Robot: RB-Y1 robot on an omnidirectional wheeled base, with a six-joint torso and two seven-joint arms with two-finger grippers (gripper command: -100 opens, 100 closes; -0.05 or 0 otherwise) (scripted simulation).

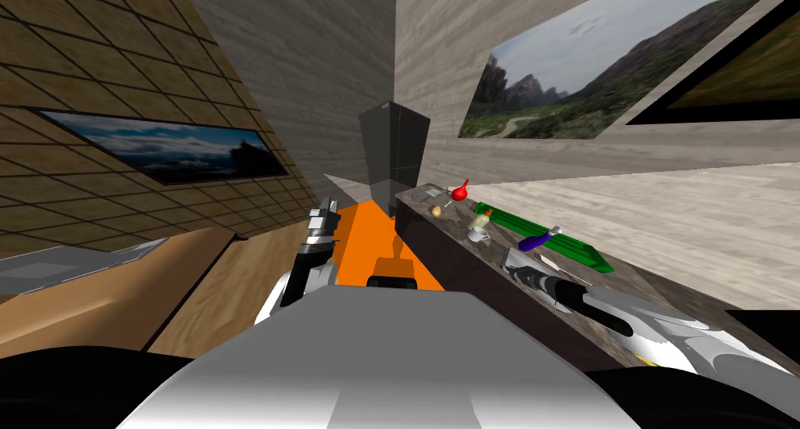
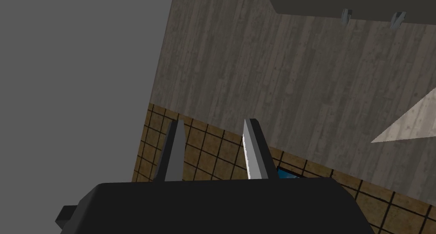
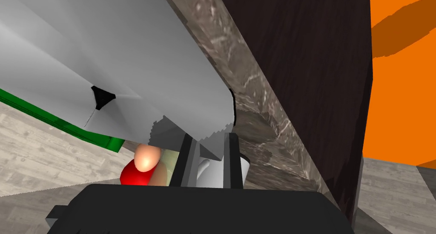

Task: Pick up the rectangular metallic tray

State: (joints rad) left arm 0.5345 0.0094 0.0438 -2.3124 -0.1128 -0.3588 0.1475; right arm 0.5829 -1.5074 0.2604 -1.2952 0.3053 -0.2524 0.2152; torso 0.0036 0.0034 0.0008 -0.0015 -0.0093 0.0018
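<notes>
Over the marbled surface [image 3: 255,86], the right end effector [image 3: 210,138] clamps the grey tray [image 3: 127,61] by its corner; the left end effector [image 2: 213,121] stands parted, empty.

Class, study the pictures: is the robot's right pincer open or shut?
Shut on the grey tray: in the right wrist view the right pincer has its fingers close together, pressing the tray's corner.

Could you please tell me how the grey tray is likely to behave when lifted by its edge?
The tray looks like a flat, rigid sheet, so it should stay stiff. The right hand pinches it near one corner, so its wide span may twist in the grip. Its smooth grey surface could slip between the thin fingers.
</notes>
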